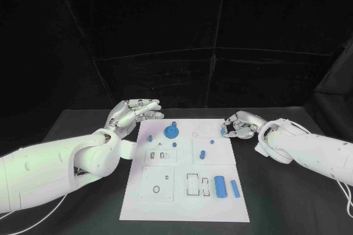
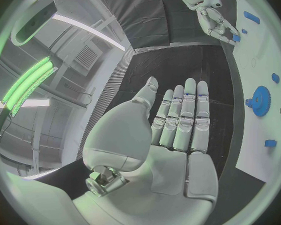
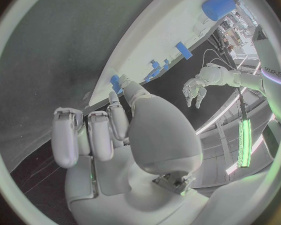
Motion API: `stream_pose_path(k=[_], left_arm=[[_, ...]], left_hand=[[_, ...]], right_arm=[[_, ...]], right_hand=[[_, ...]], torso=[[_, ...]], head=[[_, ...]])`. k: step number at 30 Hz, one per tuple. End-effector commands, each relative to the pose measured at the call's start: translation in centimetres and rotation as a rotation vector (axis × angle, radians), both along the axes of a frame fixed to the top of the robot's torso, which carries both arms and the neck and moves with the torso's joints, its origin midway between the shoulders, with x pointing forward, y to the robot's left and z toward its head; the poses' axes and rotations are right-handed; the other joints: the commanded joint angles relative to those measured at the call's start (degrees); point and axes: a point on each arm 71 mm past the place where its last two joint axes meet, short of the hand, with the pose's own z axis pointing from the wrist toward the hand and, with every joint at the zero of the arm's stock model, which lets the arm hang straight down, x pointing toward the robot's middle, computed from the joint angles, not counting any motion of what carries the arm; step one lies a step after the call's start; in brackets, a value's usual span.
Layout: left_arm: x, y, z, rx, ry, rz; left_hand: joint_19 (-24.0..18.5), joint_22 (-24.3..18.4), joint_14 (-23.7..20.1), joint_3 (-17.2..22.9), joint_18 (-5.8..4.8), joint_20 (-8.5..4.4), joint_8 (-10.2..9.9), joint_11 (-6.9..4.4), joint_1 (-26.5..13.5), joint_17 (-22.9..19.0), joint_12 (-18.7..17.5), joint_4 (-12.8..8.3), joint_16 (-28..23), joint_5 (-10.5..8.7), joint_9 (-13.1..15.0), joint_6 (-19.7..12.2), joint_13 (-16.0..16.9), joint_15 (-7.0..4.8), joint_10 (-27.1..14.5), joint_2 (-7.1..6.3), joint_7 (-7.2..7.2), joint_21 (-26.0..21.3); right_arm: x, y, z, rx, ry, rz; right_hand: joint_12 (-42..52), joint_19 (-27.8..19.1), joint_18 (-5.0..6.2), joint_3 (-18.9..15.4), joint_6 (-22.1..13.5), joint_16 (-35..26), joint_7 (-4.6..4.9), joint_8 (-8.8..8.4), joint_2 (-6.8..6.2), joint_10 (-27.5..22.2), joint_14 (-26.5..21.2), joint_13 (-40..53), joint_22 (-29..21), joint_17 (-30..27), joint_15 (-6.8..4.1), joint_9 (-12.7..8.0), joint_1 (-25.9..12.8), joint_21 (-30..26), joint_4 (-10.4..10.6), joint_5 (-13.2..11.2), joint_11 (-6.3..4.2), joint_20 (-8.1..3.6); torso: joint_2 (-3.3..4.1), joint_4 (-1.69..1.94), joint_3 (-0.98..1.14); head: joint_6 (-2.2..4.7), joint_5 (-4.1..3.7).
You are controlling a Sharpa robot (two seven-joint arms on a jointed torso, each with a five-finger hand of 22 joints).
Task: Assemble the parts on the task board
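Start at the lower middle of the head view: the task board (image 1: 140, 207) lies on the black table (image 1: 294, 204) with its long axis running from the bottom of the frame toward the middle. Nearest you, at lower centre-right, a large blue cylinder (image 1: 219, 186) and a slimmer blue bar (image 1: 235, 188) lie side by side on the board, both lengthwise with it. You have no hand near these 2; both hands sit well apart from them at the far end.

Further up, a small blue peg (image 1: 202, 154) lies mid-board, and the blue gear (image 1: 172, 131) sits toward the upper-left part of the board.

At the far right corner, your right hand (image 1: 236, 126) has its fingers curled and pinches a small blue part (image 3: 115, 81) at the fingertips, just at the board's edge. That is the relation to watch: the part hangs at the right rim, and its seat probably lies leftward, inward on the board.

Your left hand (image 1: 136, 112) hovers at the far left corner, fingers straight and apart, holding nothing. The gear lies nearer this hand, just down-right of it.
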Motion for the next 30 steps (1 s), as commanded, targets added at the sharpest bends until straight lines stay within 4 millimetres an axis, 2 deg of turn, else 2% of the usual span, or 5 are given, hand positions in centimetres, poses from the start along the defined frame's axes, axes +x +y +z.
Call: stream_pose_path(k=[1, 25, 30], left_arm=[[-0.06, -0.11, 0.32, -0.017, -0.031, -0.009], [-0.03, -0.13, 0.30, -0.017, -0.031, -0.010], [-0.02, -0.09, 0.30, -0.017, -0.031, -0.010]], left_hand=[[0.3, -0.1, 0.3, 0.0, 0.82, -0.03, -0.3, -0.03, 0.0, 0.1, -0.3, -0.3, -0.2, 0.22, 0.0, 0.5, 0.0, -0.08, 0.3, 0.62, 0.04, -0.3], [0.4, -0.1, 0.4, 0.1, 0.81, -0.07, -0.5, -0.05, 0.0, 0.1, -0.5, -0.5, -0.4, 0.22, -0.1, 0.5, -0.1, -0.11, 0.4, 0.78, 0.01, -0.3], [0.5, -0.2, 0.4, 0.2, 0.81, -0.09, -0.5, -0.06, 0.0, 0.1, -0.6, -0.6, -0.4, 0.22, -0.1, 0.6, -0.1, -0.12, 0.4, 0.88, 0.01, -0.4]], right_arm=[[0.02, 0.19, 0.01, -0.012, 0.005, 0.008], [0.18, 0.56, 0.22, 0.005, -0.037, -0.004], [0.14, 0.60, 0.53, 0.018, -0.074, -0.031]], right_hand=[[0.3, 0.1, -1.00, 0.0, 0.7, 0.0, -0.14, 0.48, 0.17, 0.4, 3.6, 1.6, 6.0, 3.3, -0.24, 0.1, 0.1, -0.2, -0.5, -0.3, -0.19, -0.19], [1.8, 0.7, -1.17, 2.7, 6.9, 0.1, -2.14, 2.53, 2.71, 1.8, 3.7, 3.0, 6.8, 3.9, -1.67, 0.7, -0.4, 0.1, -1.2, -0.5, -1.87, -1.41], [2.0, 0.7, -1.18, 3.3, 7.4, 0.2, -2.39, 2.56, 2.93, 1.9, 3.8, 3.2, 6.9, 4.0, -1.89, 0.7, -0.7, 0.1, -1.3, 0.3, -2.14, -1.68]], torso=[[0.01, -0.03, 0.00], [0.00, -0.02, 0.03], [-0.02, -0.06, 0.07]], head=[[-0.06, -0.08], [-0.41, -0.02], [-0.40, 0.03]])
